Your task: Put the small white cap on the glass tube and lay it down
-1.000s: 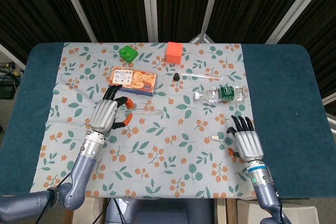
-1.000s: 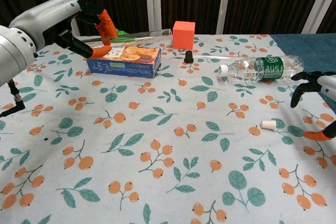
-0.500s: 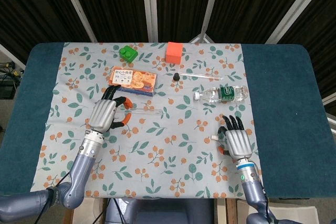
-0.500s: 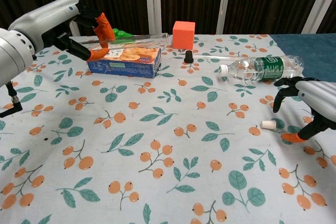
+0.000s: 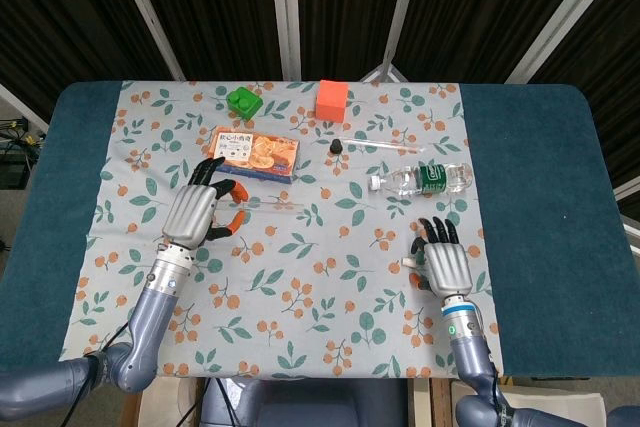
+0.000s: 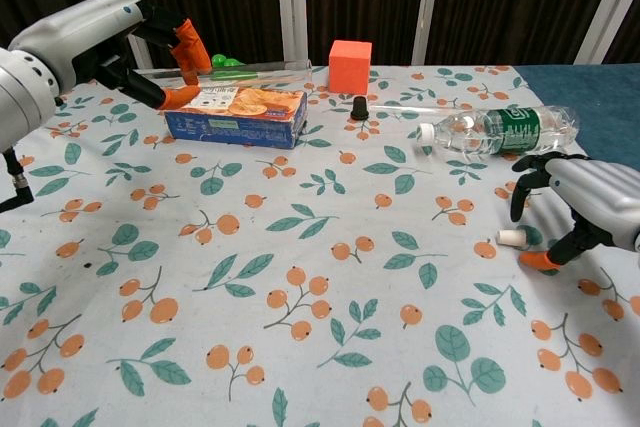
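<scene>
My left hand (image 5: pixel 192 212) (image 6: pixel 130 35) pinches one end of the clear glass tube (image 5: pixel 278 208) (image 6: pixel 250 68) between orange-tipped fingers. It holds the tube roughly level above the cloth, with the free end pointing right. The small white cap (image 5: pixel 408 262) (image 6: pixel 508 238) lies on the floral cloth at the right. My right hand (image 5: pixel 445 264) (image 6: pixel 585 209) hovers just right of the cap with its fingers spread and arched. Its thumb tip rests on the cloth beside the cap, and nothing is in its grasp.
A snack box (image 5: pixel 252 152) (image 6: pixel 237 114) lies beyond the raised tube. Behind are a green block (image 5: pixel 243 101) and an orange cube (image 5: pixel 331 99) (image 6: pixel 350 65). A black cap (image 5: pixel 336 147), a thin clear rod (image 5: pixel 385 143) and a lying water bottle (image 5: pixel 425 179) (image 6: pixel 500 130) sit mid-right.
My right hand has slid left and forward until it is right beside the white cap. My left hand has drifted slightly left with the tube.
</scene>
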